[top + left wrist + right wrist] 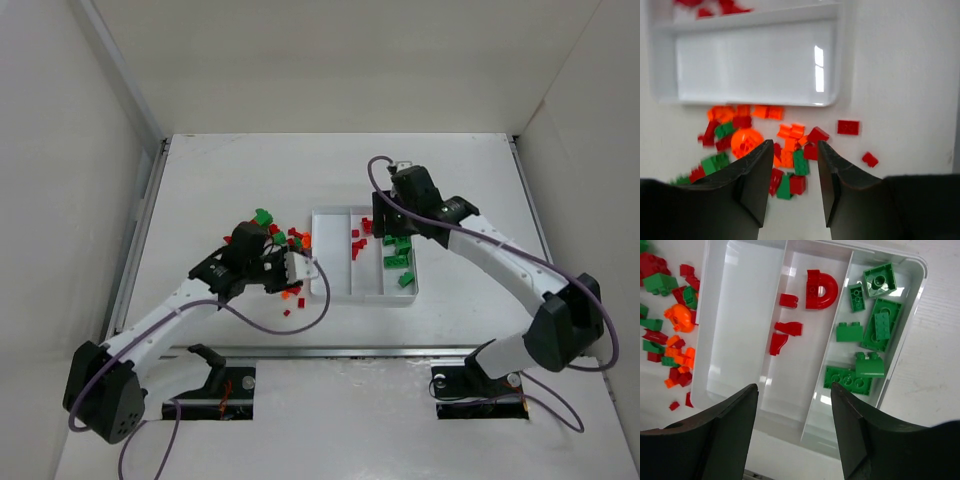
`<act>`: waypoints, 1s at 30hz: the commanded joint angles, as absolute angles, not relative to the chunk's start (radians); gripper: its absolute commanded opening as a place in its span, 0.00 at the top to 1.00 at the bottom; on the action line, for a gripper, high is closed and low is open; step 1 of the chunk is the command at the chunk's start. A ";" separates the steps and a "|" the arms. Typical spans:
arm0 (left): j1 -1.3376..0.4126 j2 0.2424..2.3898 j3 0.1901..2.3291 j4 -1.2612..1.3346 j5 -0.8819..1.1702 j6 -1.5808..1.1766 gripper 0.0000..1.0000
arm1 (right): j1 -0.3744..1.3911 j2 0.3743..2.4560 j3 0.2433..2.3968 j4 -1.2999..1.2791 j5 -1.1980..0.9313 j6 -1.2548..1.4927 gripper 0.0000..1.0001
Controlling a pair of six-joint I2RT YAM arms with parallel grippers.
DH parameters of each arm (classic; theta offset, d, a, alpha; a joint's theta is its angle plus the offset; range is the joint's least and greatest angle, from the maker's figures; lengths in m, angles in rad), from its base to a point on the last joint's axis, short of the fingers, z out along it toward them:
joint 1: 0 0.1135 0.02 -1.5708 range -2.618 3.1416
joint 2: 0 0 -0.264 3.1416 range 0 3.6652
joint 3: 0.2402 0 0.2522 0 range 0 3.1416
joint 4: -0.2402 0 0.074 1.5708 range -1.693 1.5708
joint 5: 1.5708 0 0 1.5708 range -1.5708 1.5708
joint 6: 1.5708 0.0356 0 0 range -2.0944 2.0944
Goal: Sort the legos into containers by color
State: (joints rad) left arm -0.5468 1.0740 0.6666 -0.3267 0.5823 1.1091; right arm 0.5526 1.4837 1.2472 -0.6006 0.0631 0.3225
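Because my left hand (795, 145) hangs half-spread over crowded legos (790, 132), I fear pinching red and green together; right hand (793, 390) spread, empty.

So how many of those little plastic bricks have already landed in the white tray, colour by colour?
Inside the white plastic tray:
Red plastic bricks, middle compartment: 4
Green plastic bricks, right compartment: 7, as far as the overlapping ones show
Orange plastic bricks: 0, all lie loose beside the tray
Total in tray: 11
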 commanded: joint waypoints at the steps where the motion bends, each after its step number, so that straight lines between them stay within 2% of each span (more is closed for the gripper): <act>1: -0.546 1.003 0.698 -0.113 0.342 0.357 0.63 | 0.592 1.381 1.212 -0.601 0.158 0.466 0.34; 4: -0.549 0.982 0.779 -0.207 0.344 0.230 0.66 | 0.636 1.312 1.175 -0.621 0.198 0.528 0.34; 5: -0.549 0.982 0.796 -0.207 0.344 0.159 0.70 | 0.646 1.295 1.163 -0.632 0.212 0.540 0.34; 9: -0.549 1.035 0.885 -0.244 0.313 -0.110 0.70 | 0.676 1.220 1.085 -0.632 0.212 0.587 0.34; 14: -0.593 1.069 0.773 -0.235 0.180 -0.452 0.53 | 0.710 1.100 0.951 -0.632 0.221 0.653 0.34; 20: -0.670 1.144 0.586 -0.370 0.063 -0.650 0.52 | 0.719 1.022 0.868 -0.614 0.212 0.643 0.34; 24: -0.681 1.167 0.577 -0.383 0.020 -0.684 0.49 | 0.730 1.000 0.859 -0.614 0.202 0.620 0.34; 27: -0.681 1.195 0.554 -0.393 0.006 -0.710 0.38 | 0.730 0.980 0.848 -0.614 0.193 0.620 0.34; 30: -0.681 1.195 0.528 -0.348 0.006 -0.684 0.37 | 0.730 0.948 0.839 -0.614 0.193 0.620 0.34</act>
